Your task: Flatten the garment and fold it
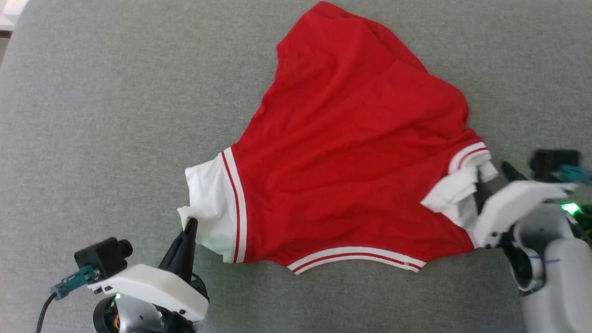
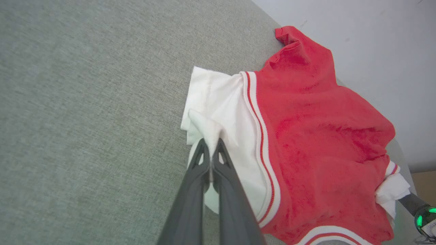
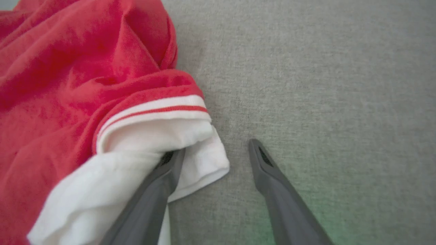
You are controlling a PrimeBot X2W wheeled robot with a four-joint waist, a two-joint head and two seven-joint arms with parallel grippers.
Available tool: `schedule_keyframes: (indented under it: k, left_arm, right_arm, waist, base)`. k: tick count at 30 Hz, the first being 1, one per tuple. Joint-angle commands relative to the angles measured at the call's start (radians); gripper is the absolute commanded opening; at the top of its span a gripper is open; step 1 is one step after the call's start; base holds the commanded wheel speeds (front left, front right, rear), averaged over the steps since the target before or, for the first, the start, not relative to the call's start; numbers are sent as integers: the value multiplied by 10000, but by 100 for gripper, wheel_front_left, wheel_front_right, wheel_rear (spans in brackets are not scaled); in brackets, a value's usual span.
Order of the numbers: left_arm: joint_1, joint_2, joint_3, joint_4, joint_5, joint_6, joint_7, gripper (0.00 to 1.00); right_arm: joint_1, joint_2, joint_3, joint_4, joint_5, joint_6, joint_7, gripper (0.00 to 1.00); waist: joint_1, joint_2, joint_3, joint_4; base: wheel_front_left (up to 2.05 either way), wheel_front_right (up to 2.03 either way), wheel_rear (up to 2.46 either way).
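Lying across the middle of the grey fabric-covered bench [image 1: 92, 115], the red garment [image 1: 351, 152] has its striped collar trim [image 1: 356, 256] toward the near edge and its body narrowing to a bunched point at the far edge. No lettering shows on the upward face, so the printed front is judged to be underneath.

Left gripper [image 1: 190, 226]: jaws pressed together, pinching the outer hem of the white left sleeve [image 1: 210, 203]. The cloth between grip and red body lies fairly smooth. This hold looks meant to anchor or draw that side outward toward the bench's left edge.

Right gripper [image 1: 494, 180]: jaws spread wide, holding nothing. In the right wrist view one finger [image 3: 170, 163] is tucked against the crumpled white right sleeve [image 3: 153, 143], while the other sits over bare bench. The placement suggests a bite being lined up on that sleeve.

Finding: flattening is incomplete. The right sleeve is folded on itself and the body is wrinkled. Folding has not begun.
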Motion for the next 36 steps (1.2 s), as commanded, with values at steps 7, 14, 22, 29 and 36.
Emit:
schedule_keyframes:
  k: [7, 14, 22, 29, 36]
  left_arm:
    - [-227, 65, -40, 87, -89, -88, 56, 0]
    - [-168, 65, -123, 202, -124, -75, 78, 0]
    - [-37, 58, 60, 140, -223, -77, -276, 0]
    - [-334, 56, 265, -193, -230, -177, -885, 0]
    - [-1113, 227, 570, -797, -217, -240, -1274, 0]
  right_arm:
    - [-180, -484, 2207, -323, -1017, 46, 3622, 100]
    - [12, -1026, 2389, -1141, -570, 46, 4792, 0]
    - [397, -526, 1328, -1886, -760, 46, 3340, 0]
    - [379, -151, 660, -2634, -796, 46, 1539, 0]
    - [106, 61, 421, -3622, -830, 46, 142, 0]
  waist:
    - [1, 0, -54, -122]
    - [1, 0, -364, -87]
    - [1, 0, -834, -254]
    - [1, 0, -1252, -536]
    - [1, 0, -1751, -892]
  base:
    - [0, 0, 0]
    - [0, 0, 0]
    - [0, 0, 0]
    - [0, 0, 0]
    - [0, 0, 0]
